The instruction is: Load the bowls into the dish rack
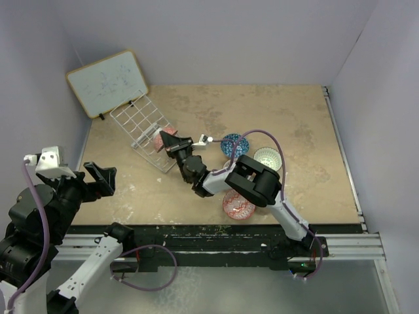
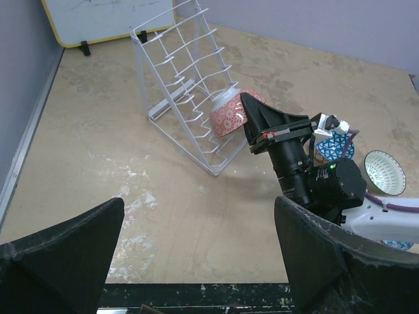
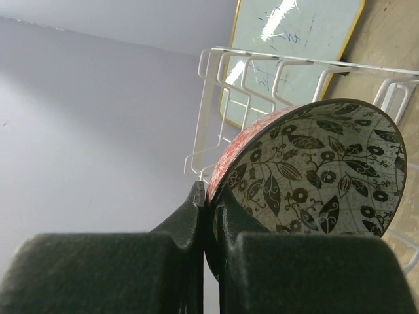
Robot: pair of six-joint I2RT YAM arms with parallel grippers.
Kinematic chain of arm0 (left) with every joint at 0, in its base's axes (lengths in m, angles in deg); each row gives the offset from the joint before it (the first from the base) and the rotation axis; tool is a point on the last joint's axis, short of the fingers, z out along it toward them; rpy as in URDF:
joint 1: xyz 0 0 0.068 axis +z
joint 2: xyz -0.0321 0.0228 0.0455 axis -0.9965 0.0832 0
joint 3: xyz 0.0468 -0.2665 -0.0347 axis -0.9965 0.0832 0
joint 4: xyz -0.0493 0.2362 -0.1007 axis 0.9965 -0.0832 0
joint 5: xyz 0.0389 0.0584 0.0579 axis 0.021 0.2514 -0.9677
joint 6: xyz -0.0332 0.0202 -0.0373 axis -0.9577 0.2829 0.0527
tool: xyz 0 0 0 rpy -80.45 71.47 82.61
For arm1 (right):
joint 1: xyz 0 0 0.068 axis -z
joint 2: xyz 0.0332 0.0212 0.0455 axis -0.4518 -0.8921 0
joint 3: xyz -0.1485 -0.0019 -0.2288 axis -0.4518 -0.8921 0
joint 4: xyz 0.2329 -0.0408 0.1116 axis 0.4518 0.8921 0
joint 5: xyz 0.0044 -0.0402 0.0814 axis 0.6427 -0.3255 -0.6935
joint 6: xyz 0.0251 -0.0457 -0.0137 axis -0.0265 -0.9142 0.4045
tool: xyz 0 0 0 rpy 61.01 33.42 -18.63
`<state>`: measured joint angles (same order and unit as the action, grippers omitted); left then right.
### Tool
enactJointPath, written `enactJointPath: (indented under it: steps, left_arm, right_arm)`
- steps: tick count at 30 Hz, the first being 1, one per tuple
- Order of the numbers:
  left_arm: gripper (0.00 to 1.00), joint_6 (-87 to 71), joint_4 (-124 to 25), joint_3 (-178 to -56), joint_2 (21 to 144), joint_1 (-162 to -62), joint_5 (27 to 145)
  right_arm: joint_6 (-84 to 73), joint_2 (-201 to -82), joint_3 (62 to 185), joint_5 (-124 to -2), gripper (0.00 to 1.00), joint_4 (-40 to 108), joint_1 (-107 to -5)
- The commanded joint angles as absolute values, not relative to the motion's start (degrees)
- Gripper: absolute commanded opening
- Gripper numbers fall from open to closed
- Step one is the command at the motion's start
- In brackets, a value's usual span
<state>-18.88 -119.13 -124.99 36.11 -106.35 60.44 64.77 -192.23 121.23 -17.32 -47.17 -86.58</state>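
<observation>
My right gripper (image 1: 173, 144) (image 3: 211, 203) is shut on the rim of a red bowl (image 1: 161, 139) (image 2: 228, 119) (image 3: 314, 176) with a cream, dark-leaf inside. It holds the bowl on edge against the lower right end of the white wire dish rack (image 1: 139, 127) (image 2: 186, 91) (image 3: 262, 75). On the table lie a blue bowl (image 1: 231, 144) (image 2: 334, 148), a cream-white bowl (image 1: 267, 157) (image 2: 385, 171) and another red bowl (image 1: 239, 205). My left gripper (image 1: 98, 178) (image 2: 200, 255) hangs open over the near left of the table, holding nothing.
A wood-framed whiteboard (image 1: 107, 82) (image 2: 105, 18) (image 3: 294, 46) leans at the back left, just behind the rack. The right arm (image 1: 252, 180) (image 2: 327, 186) stretches across the middle of the table, over the loose bowls. Purple walls close in the table.
</observation>
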Motion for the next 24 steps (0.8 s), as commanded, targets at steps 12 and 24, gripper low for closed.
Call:
enactJointPath:
  steps: [12, 24]
  left_arm:
    - [0.99, -17.44, -118.13, -123.99, 34.32, -106.25, 61.07]
    - [0.99, -17.07, -117.75, -123.77, 34.33, -106.30, 61.15]
  right_arm:
    - [67.99, -193.72, 123.72, -19.88, 0.00, -49.90, -84.05]
    - [66.91, -194.73, 126.91, -27.64, 0.00, -45.97, -79.86]
